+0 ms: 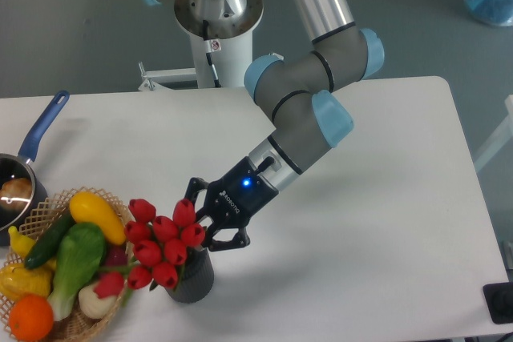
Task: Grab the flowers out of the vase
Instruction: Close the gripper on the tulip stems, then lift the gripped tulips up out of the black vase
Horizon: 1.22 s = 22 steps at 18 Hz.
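While the vase (190, 276) stands on the table (361, 198), I see the gripper (205, 220) fingers clamped around the flowers (160, 242).

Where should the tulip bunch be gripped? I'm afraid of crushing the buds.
Grip the flowers low, around the stems just above the vase mouth, coming from the right, where the gripper already is. The basket blocks the left.

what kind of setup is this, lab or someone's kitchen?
Most likely a robot lab bench: an arm on a white pedestal behind a plain white table, with staged props, a basket of fake-looking vegetables and red tulips in a small dark vase.
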### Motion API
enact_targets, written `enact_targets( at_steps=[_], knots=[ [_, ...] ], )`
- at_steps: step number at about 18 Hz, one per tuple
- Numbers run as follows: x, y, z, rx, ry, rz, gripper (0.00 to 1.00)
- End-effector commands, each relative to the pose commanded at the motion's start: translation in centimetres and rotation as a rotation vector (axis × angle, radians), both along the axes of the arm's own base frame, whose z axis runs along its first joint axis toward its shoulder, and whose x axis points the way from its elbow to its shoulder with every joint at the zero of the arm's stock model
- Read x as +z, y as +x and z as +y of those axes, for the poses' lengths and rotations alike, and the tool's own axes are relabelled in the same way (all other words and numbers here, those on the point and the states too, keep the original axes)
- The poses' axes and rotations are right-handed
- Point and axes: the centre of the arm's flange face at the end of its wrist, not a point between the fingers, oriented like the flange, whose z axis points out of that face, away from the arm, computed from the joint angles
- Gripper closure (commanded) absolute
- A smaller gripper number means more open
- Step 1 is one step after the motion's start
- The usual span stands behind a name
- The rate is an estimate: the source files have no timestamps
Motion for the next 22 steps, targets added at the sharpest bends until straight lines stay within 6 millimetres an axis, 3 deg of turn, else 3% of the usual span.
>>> enact_targets(
  at_steps=[3, 9, 19, 22],
  knots=[
    [2.0, 0.4, -0.3, 0.003, 0.024, 0.006, 1.0],
    [3.8, -0.1, -0.7, 0.012, 0.088, -0.073, 1.0],
    [11.4, -3.2, -3.2, 0.032, 0.275, -0.16, 1.0],
    [12.5, -4.0, -3.7, 0.036, 0.298, -0.153, 1.0]
  ],
)
